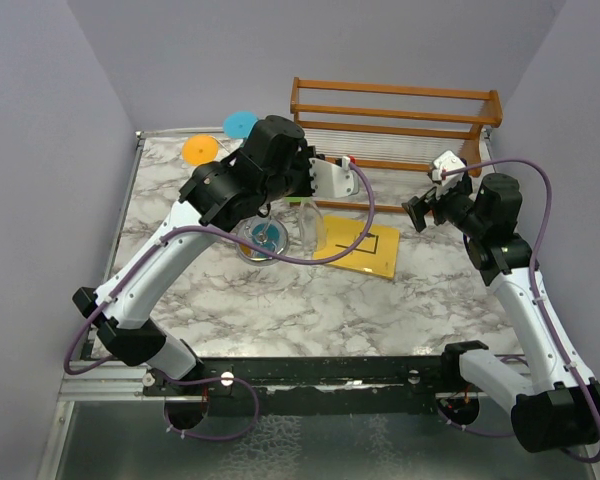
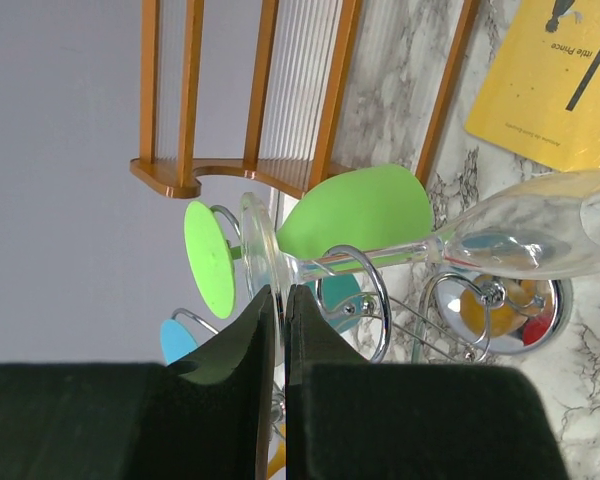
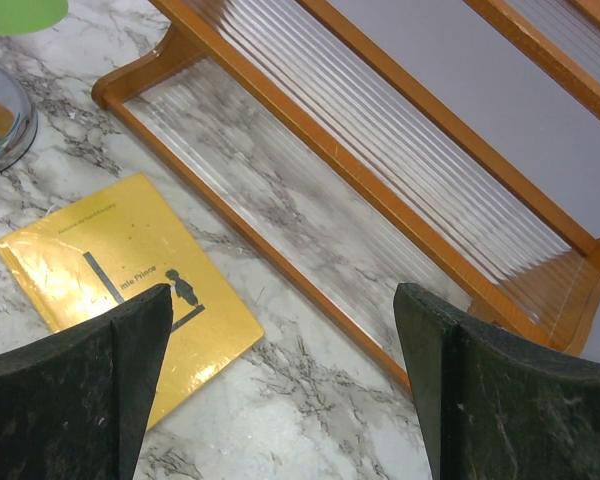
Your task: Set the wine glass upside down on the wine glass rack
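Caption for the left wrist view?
The left gripper pinches the wine glass by its foot, stem at a wine glass rack loop.

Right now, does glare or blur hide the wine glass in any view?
Left wrist: wine glass sharp, bright highlights on its bowl; top external: faint, see-through, partly under the left arm; right wrist: no glass, yellow book in focus.

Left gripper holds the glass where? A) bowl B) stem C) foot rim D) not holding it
C: the left wrist view shows the left gripper shut on the disc-shaped foot of the glass, with stem and bowl sticking out free.
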Robot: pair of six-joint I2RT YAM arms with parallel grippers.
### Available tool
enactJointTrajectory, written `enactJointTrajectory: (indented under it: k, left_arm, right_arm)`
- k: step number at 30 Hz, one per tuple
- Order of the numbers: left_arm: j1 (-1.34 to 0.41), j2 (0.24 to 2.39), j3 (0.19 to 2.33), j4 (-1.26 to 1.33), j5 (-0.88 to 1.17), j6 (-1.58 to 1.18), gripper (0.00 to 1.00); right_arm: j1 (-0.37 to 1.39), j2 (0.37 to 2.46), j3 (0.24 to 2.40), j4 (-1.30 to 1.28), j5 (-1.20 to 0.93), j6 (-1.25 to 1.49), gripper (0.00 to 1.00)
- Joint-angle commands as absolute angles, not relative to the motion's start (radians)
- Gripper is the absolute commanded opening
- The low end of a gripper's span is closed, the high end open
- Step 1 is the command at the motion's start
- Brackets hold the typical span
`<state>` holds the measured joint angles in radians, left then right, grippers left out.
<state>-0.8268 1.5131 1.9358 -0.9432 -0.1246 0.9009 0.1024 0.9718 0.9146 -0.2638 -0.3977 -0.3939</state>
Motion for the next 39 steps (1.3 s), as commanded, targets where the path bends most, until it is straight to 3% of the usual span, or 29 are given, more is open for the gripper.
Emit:
enactJointTrajectory:
  k: [1, 10, 23, 39]
  left_arm:
    - [-0.832, 1.512, 1.918, -0.869, -0.119, 0.862, 0.07]
    - [-0.831, 1.517, 1.9, -0.85, -0.111, 0.822, 0.09]
    - [-0.832, 1.511, 1.898, -0.858, -0.08, 0.793, 0.22]
    - [-0.833, 1.507, 1.886, -0.879, -0.045, 0.764, 0.23]
  right_arm:
    - [0.095, 0.95, 0.904, -0.232, -0.417, -0.387, 0.91]
    - [0.095, 0.947, 0.896, -0.228, -0.414, -0.39, 0.91]
    - [0.095, 0.95, 0.894, -0.222, -0.406, -0.394, 0.91]
    - [0.094, 0.948, 0.893, -0.224, -0.407, -0.395, 0.91]
